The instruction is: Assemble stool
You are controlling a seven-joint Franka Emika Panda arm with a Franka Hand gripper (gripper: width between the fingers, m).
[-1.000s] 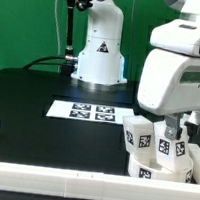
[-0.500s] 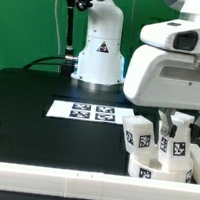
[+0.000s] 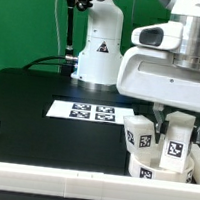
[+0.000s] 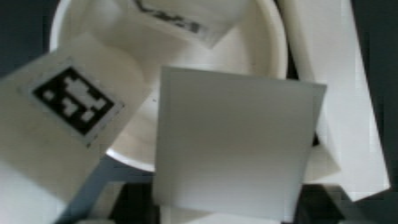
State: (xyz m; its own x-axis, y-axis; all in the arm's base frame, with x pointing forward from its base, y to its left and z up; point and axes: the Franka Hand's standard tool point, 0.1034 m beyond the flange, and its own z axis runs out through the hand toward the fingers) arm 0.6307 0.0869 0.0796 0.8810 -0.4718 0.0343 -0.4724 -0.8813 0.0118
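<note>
White plastic parts of the stool stand at the front of the black tabletop (image 3: 28,95), on the exterior view's right. The gripper (image 3: 176,125) is closed on a tagged leg (image 3: 176,149) and holds it upright over the round seat (image 3: 158,171). Another leg (image 3: 137,135) stands just beside. The marker board (image 3: 85,111) lies flat near the middle.
</note>
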